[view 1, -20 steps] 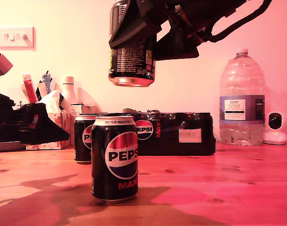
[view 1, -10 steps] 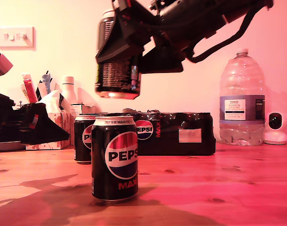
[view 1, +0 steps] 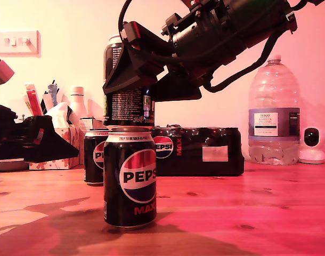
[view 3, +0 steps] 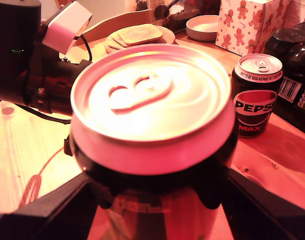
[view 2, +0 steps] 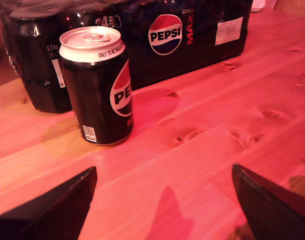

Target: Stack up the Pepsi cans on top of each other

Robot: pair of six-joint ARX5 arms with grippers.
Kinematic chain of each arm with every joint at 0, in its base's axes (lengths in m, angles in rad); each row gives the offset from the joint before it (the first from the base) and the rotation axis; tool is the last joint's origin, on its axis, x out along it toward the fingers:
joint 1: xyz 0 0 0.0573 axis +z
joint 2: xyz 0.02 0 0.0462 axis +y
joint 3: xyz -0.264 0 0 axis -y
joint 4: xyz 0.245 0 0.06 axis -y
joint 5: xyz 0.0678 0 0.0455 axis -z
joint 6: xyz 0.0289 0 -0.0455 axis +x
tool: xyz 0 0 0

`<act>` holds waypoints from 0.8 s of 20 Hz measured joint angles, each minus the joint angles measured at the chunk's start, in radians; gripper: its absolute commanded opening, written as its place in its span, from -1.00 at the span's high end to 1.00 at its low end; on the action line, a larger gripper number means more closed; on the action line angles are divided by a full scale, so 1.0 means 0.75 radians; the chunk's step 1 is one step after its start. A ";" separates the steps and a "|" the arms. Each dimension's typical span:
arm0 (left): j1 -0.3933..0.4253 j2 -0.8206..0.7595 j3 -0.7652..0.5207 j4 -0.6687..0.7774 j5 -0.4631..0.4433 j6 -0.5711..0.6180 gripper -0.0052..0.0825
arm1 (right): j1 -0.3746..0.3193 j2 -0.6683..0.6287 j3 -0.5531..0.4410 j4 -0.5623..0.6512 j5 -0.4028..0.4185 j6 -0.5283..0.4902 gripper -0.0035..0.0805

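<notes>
My second gripper (view 1: pixel 126 88) (view 3: pixel 157 212) is shut on a black Pepsi can (view 1: pixel 125 104) (view 3: pixel 151 107), held upright with its silver top filling the second wrist view. The can's base hangs level with the rim of the front Pepsi can (view 1: pixel 129 178); I cannot tell whether they touch. A third Pepsi can (view 1: pixel 94 157) (view 2: pixel 97 85) (view 3: pixel 256 102) stands behind, beside the black multipack (view 1: pixel 200 152) (view 2: pixel 182 35). My first gripper (view 2: pixel 162 210) is open, low over the bare wood, short of that rear can; its arm (view 1: pixel 45 144) is at the exterior view's left.
A large water bottle (view 1: pixel 274 114) and a small white camera (view 1: pixel 311 145) stand at the exterior view's right. A tissue box (view 1: pixel 64 141) (view 3: pixel 247 25), bottles and clutter fill the exterior view's back left. Plates (view 3: pixel 142 35) lie beyond on the wooden table (view 1: pixel 248 208).
My second gripper has carried the held can down and towards the exterior view's left, from high above the multipack to directly over the front can. The first arm has not moved.
</notes>
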 measured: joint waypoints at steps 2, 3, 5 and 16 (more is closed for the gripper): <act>0.000 0.000 0.000 0.001 0.000 0.000 -0.90 | 0.000 0.000 0.000 -0.007 -0.001 0.000 0.05; 0.000 0.000 0.000 0.001 0.000 0.000 -0.90 | 0.002 0.000 0.000 -0.011 -0.002 0.000 0.05; 0.000 0.000 0.000 0.001 0.000 0.000 -0.90 | 0.007 -0.001 0.001 -0.021 -0.001 0.001 0.05; 0.000 0.000 0.000 0.001 0.000 0.000 -0.90 | 0.007 -0.001 0.003 -0.032 0.005 -0.001 0.04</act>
